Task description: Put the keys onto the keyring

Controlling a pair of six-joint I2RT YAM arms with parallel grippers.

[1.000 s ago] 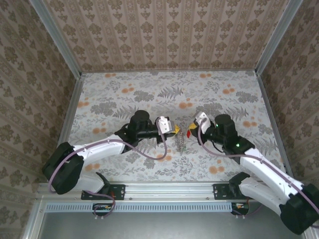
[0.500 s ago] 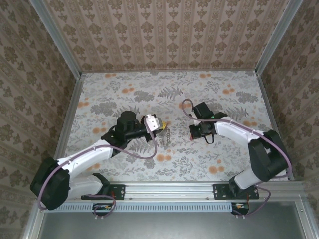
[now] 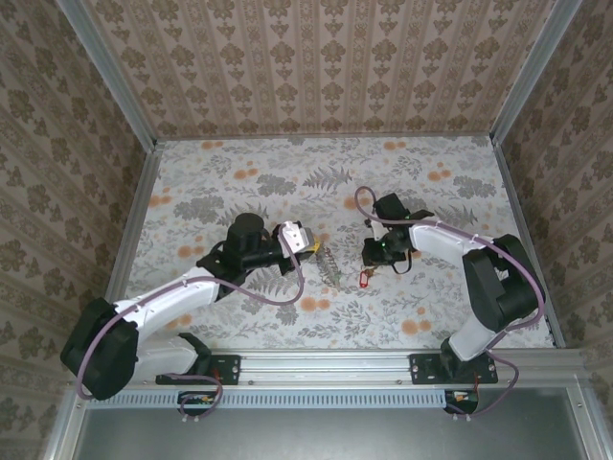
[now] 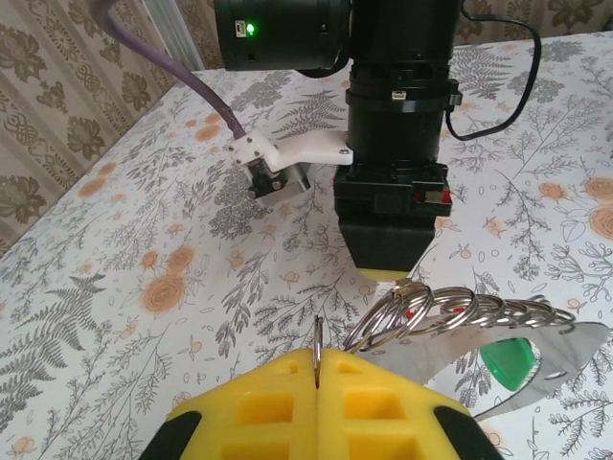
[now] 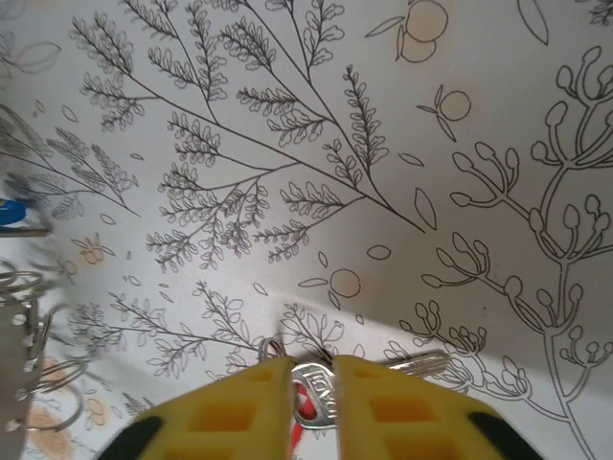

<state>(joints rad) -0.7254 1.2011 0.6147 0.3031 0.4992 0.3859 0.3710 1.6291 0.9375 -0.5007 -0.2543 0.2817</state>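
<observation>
Two arms are reaching over the flowered table (image 3: 239, 163), each carrying one claw. The left claw (image 3: 312, 246) is pinching one thin wire loop of the keyring (image 3: 329, 265). In the left wrist view its yellow pads (image 4: 383, 407) are pressing together, with the wire standing upright in the seam between them.

One keyring is showing. It is looking like a short chain of bright silver split rings, overlapping too closely to count. It is trailing from the left claw's tips, sitting between the two claws in the middle of the table.

Three keys are showing for certain: one red, one green, one blue. The green key (image 4: 505, 360) is hanging among the far rings of the chain. The blue key (image 5: 8, 212) is peeking in at the left edge of the right wrist view, beside more rings. A red speck is also glinting through the rings in the left wrist view, and I cannot tell whether it is a second red key.

The right claw (image 3: 371, 257) is pointing down at the table with the red key (image 3: 365, 279) at its tips. Its pads are standing slightly apart with the key's silver metal between them, and I cannot tell whether they are gripping it.
</observation>
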